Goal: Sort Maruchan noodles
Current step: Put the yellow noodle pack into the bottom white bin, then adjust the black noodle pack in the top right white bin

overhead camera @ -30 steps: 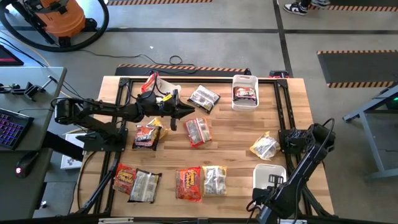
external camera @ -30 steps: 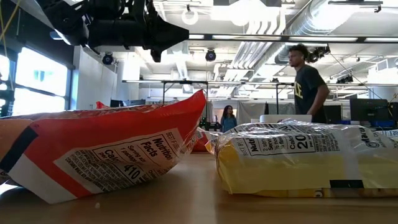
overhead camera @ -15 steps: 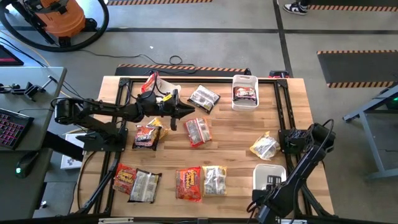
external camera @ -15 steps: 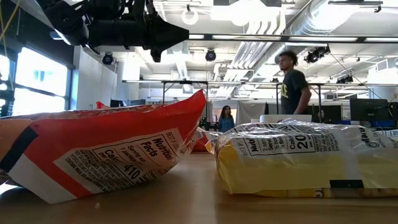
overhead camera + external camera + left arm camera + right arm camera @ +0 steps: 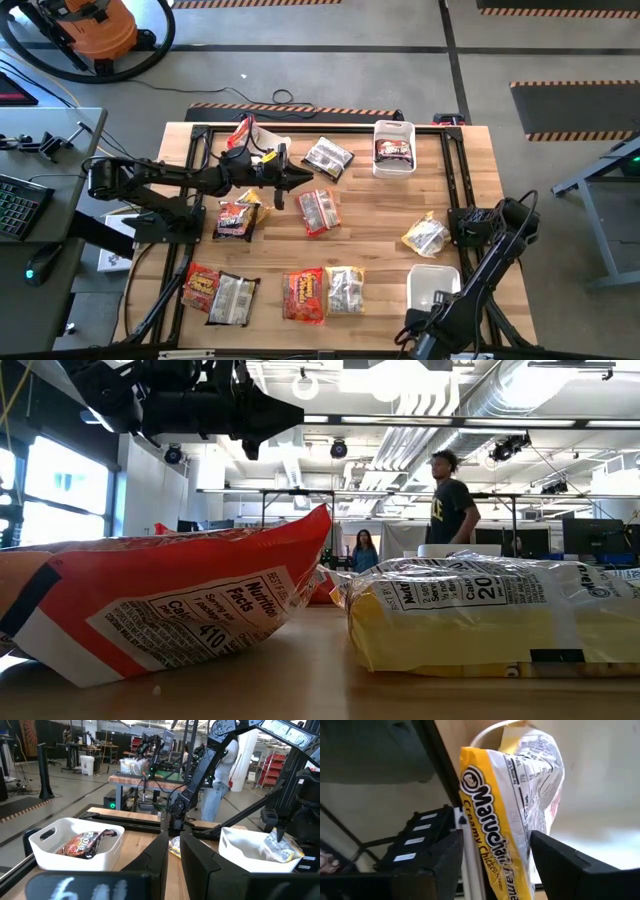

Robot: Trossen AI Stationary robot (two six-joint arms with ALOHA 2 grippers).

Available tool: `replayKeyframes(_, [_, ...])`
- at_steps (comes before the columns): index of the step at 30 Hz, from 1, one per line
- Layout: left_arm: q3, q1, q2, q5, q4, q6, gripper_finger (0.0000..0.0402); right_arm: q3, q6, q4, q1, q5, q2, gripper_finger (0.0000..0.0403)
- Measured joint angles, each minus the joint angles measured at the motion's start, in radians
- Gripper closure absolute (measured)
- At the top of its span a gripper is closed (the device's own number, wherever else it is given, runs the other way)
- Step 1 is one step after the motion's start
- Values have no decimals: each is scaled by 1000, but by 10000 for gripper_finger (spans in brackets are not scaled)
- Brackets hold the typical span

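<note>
R gripper (image 5: 492, 865) over near white bin (image 5: 432, 283), fingers apart, yellow packet (image 5: 507, 805) standing up btwn them. L gripper (image 5: 300, 177) mid-table, fingers near together, empty.

Even, bright overhead light washes the pale wooden table (image 5: 370, 215) in the high view, shadows short and soft under the crinkly plastic noodle packets (image 5: 322, 210), detail fairly crisp. Down at table height, ceiling lamps and the tall bright window (image 5: 40, 500) glare hard, leaving the dark arm overhead (image 5: 180, 400) a near silhouette; the big red-orange packet (image 5: 170, 600) and yellow-white packet (image 5: 480, 615) up close look soft, with shine on the clear film. The left wrist view is clear farther off, its nearest dark edge smeared. The right wrist view blows out white behind the yellow Creamy Chicken packet (image 5: 510, 815), foreground blurred.
</note>
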Motion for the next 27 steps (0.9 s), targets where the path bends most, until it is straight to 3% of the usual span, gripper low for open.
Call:
replayKeyframes(16, [0,0,0,0,-5,1,363,0,75,-2,-2,-26,-49,194])
replayKeyframes(27, [0,1,0,0,-9,16,363,0,157,-101,-52,181,-178,209])
